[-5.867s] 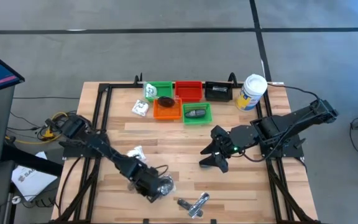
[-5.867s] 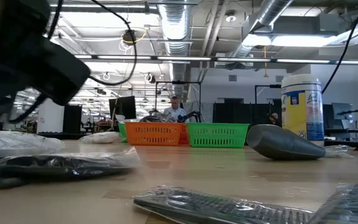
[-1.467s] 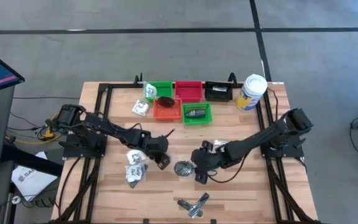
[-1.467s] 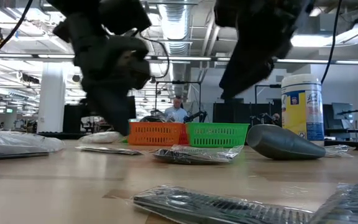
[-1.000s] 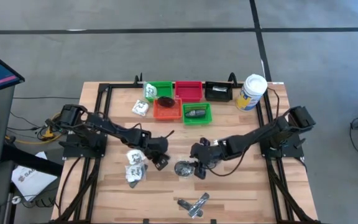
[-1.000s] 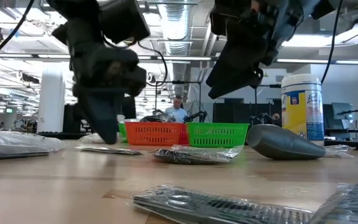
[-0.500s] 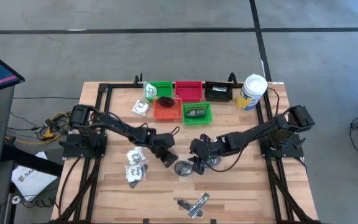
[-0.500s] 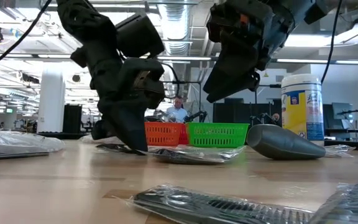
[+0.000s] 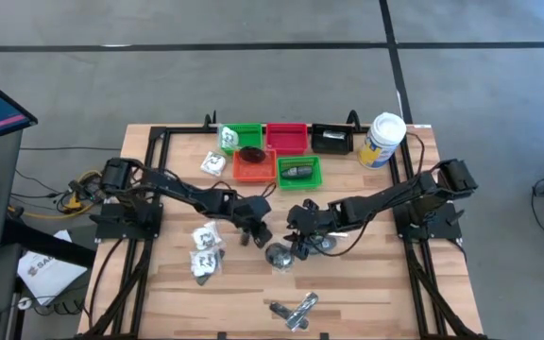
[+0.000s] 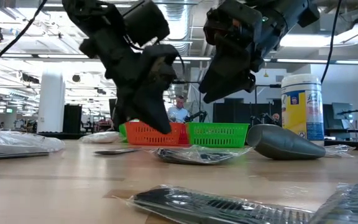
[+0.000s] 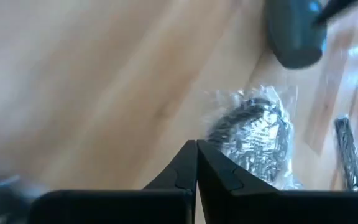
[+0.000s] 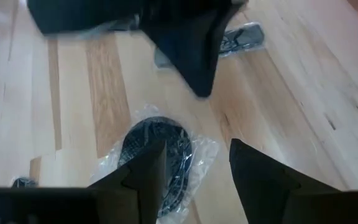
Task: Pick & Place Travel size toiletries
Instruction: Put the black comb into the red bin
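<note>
Grippers (image 9: 256,233) closer (over black packet (image 9: 279,255))

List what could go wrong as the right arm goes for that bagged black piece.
1. The left gripper, shut and empty, hangs close beside the right gripper; the arms could collide.
2. The right gripper is open over the bagged black piece; its fingers may pinch only loose plastic and let it slip.
3. The grey oval lies nearby and could get knocked.

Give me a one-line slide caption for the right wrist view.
Right end effector, fingers open, poised above a black round piece in crinkled clear plastic on the wooden table, with the left end effector opposite.
</note>
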